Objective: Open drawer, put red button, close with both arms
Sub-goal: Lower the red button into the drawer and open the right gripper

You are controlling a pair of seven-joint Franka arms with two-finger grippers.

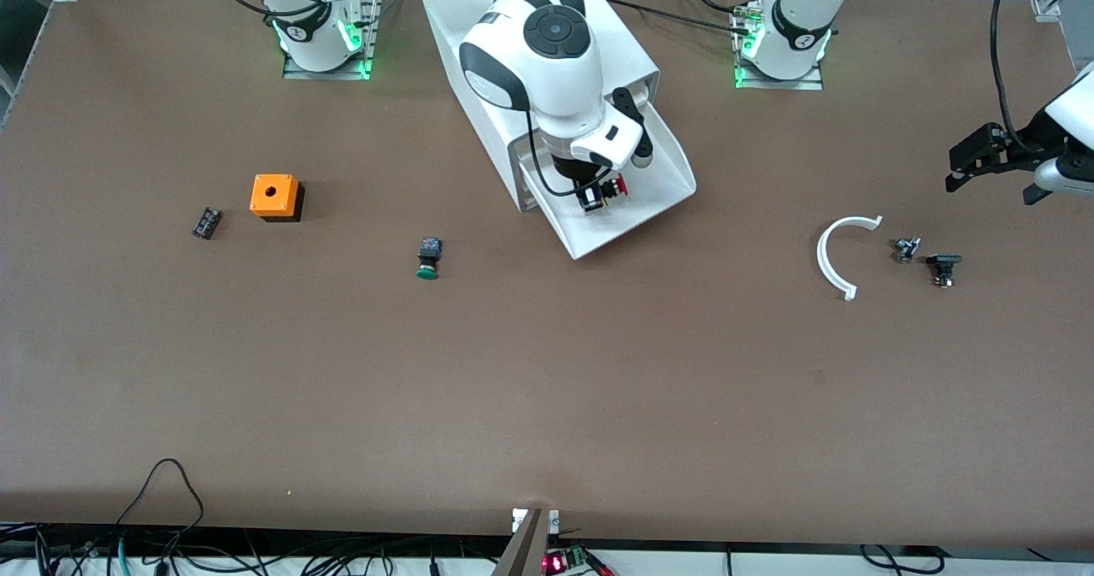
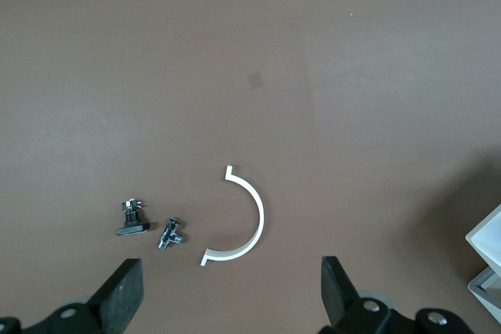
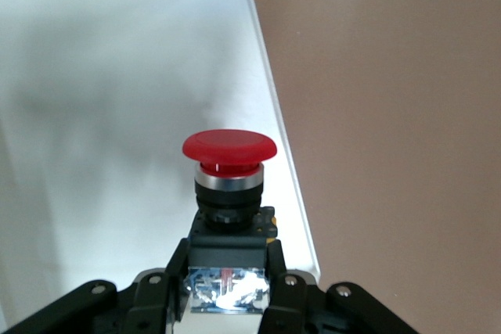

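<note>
We see one round-capped red button [image 3: 228, 193] clamped between the right gripper [image 1: 596, 194] jaws, over one open white plastic drawer [image 1: 658, 191]; left gripper [image 2: 227, 303] jaws apart above the bench [image 1: 547, 388].

Front cam sits high across the desk [image 1: 547, 388], looking down at both robot bases along the top of its picture, so it takes in the whole surface. The left wrist cam hangs well above the desk at the left arm's end, looking down past its own tool [image 2: 231, 303], fingers spread wide; it shares the white curved strip [image 2: 243, 220] [image 1: 833, 255] with the front cam. The right wrist cam is very close in, looking along its tool [image 3: 227, 271] at the red button [image 3: 228, 170] [image 1: 614, 187] over the drawer [image 3: 117, 76] [image 1: 632, 208], both also in the front cam.
</note>
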